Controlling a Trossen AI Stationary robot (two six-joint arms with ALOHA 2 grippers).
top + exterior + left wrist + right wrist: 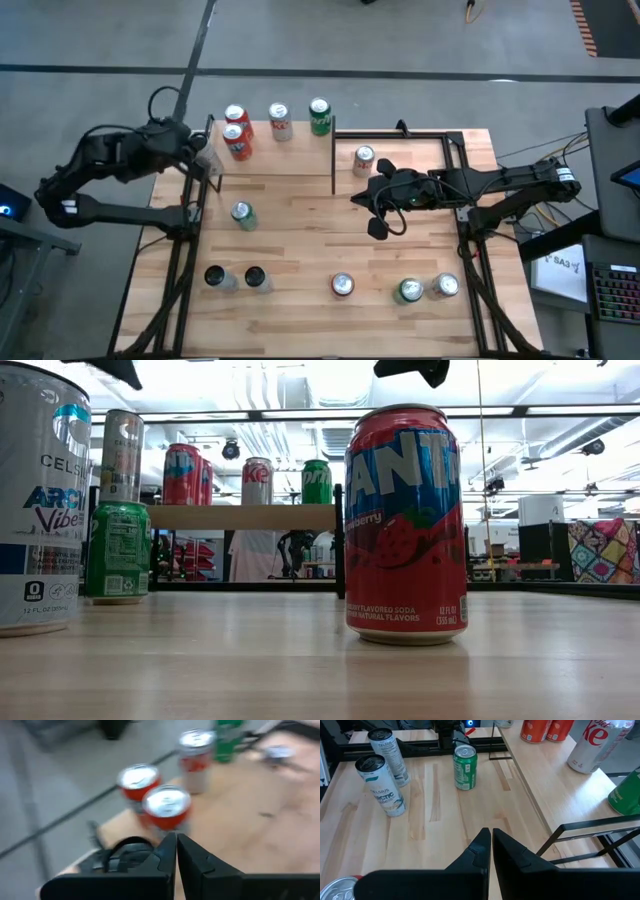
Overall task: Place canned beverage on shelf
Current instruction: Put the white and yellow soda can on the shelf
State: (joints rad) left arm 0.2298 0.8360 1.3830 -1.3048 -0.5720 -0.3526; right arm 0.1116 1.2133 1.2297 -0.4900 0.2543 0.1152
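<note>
The shelf (275, 160) sits at the far left part of the worktop (300, 250), a pale board with thin black posts. Five cans stand on it, a pale slim one at its left end and four along its far edge: two red cans (237, 133) touching each other at its left end, a silver-and-red can (280, 121) whose label reads "Diet" and "ke" in the right wrist view, and a green can (319, 116) near the shelf's right post.

The left gripper (205, 150) hangs at the shelf's left end, just beside the two red cans, fingers pressed together and holding nothing. The right gripper (358, 198) is above the middle of the worktop, just past the shelf's right post, also pressed together and empty.

On the worktop, a green can (242, 214) stands near the left edge, in front of the shelf. Two tall slim cans (233, 277) stand at the near left; their labels read "CELSIUS" and "ARCTIC Vibe". A red Fanta can (404, 525) stands at the middle of the near edge, marked "strawberry flavored soda" and "12 FL OZ (355 mL)". Two more cans (427, 289), one green and one silver, stand near the near right corner. Another silver-topped can (364, 158) stands toward the far edge, right of the shelf.
</note>
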